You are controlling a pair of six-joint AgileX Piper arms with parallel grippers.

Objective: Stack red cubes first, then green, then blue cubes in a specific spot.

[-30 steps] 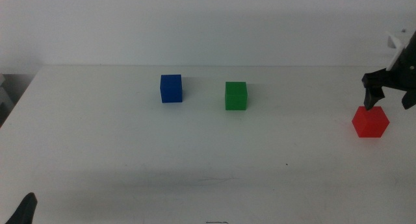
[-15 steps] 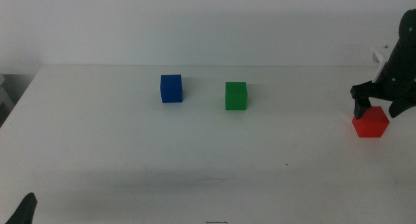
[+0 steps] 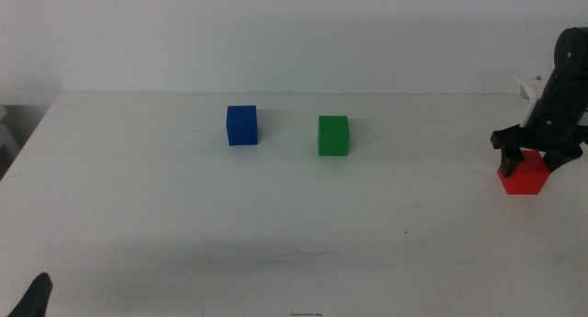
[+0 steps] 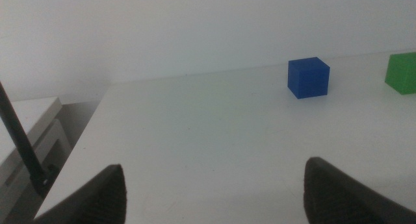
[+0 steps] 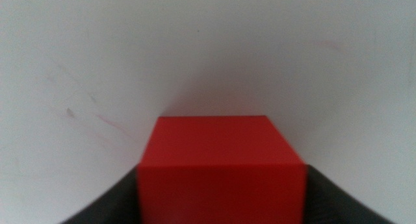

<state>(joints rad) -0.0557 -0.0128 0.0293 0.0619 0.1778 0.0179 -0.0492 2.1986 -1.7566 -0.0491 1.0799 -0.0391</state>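
While the left gripper point(image 4: 211, 188) is being kept idle at the near left edge, jaws spread open | red cube point(image 3: 524, 175) is being straddled at the far right of the worktop point(image 3: 276, 207) by the right gripper point(image 3: 537, 159), jaws open on either side | green cube point(image 3: 333, 135) and blue cube point(image 3: 242, 125) are sitting apart, mid-worktop.

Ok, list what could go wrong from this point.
The right claw straddles the red cube, jaws open, close against its sides; an off-centre close could twist or nudge it. The cube sits near the table's right side, so a slip might send it out of reach. The green cube and blue cube stand apart, leaving room for later picks. The left claw waits.
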